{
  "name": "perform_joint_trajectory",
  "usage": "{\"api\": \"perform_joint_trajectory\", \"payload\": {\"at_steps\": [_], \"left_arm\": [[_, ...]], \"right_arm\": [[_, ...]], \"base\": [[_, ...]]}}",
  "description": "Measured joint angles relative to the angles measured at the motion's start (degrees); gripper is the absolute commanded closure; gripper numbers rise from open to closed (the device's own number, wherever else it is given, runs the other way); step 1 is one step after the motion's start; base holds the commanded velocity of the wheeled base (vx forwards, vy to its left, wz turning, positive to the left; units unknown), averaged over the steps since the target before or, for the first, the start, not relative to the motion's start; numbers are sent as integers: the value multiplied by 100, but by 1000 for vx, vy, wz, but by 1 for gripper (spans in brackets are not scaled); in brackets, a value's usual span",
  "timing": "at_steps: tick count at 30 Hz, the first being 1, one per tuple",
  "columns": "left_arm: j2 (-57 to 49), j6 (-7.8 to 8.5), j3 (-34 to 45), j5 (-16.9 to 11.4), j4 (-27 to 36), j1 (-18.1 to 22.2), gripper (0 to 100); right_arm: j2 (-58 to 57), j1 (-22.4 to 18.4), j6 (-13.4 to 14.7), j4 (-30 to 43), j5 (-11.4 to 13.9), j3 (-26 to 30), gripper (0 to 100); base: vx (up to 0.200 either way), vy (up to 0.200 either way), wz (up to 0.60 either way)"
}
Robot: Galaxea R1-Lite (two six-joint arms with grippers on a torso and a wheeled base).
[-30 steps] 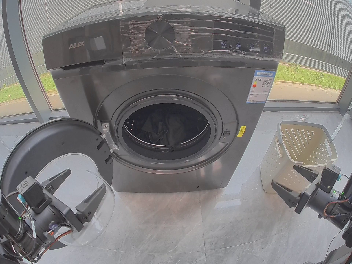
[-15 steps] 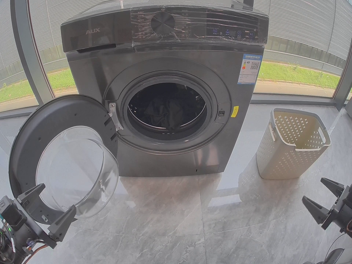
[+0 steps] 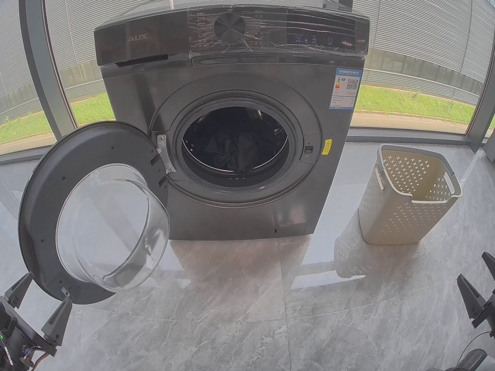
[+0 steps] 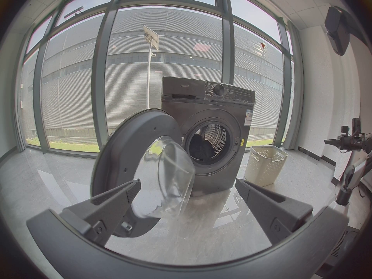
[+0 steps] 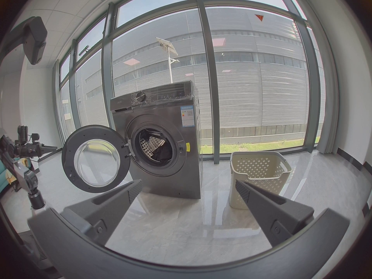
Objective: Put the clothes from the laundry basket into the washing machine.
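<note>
One washer (image 3: 232, 130) stood with its door (image 3: 44, 202) swung wide. At its right side the basket (image 3: 410, 228) sat upright, seemingly empty. Dark clothes (image 3: 234, 148) lay inside the washer, so loading looked finished, perhaps only the door left. Left gripper (image 4: 186, 183) and right gripper (image 5: 188, 183) hung well short of both, fingers spread, holding nothing.

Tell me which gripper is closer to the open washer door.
The left gripper, open just under the door's lower edge; the right gripper is far over on the laundry basket's side.
</note>
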Motion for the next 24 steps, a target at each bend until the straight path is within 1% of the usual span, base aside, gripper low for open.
{"api": "perform_joint_trajectory", "payload": {"at_steps": [1, 5, 10, 12, 16, 17, 20, 23, 24], "left_arm": [[-74, -7, 0, 0, 96, 50, 0], [-344, -33, 0, -1, 334, 276, 0], [-788, -16, 0, -11, 728, 714, 0], [-1022, -5, 0, -44, 1019, 896, 0], [-1510, -22, 2, -206, 1804, 1235, 0], [-1570, -29, 2, -217, 1866, 1271, 0], [-1791, -40, 2, -211, 1958, 1398, 0], [-1932, -11, 2, -149, 1985, 1580, 0], [-1963, -7, 2, -140, 1987, 1657, 0]], "right_arm": [[-28, -22, -2, 2, 0, -1, 0], [-141, -129, -33, 0, 1, -28, 0], [-339, -383, -174, 0, 22, -41, 0], [-458, -514, -221, 2, 68, -34, 0], [-786, -752, -252, 101, 140, -9, 0], [-866, -783, -254, 172, 145, -4, 0], [-1228, -881, -263, 728, 151, 0, 0], [-1654, -956, -256, 1796, 59, 2, 0], [-1737, -969, -243, 2027, 26, 2, 0]], "base": [[-200, 0, 0], [0, 0, 0], [0, 0, 0], [0, 0, 0], [0, 0, 0], [0, 0, 0], [0, 0, 0], [0, 0, 0], [0, 0, 0]]}}
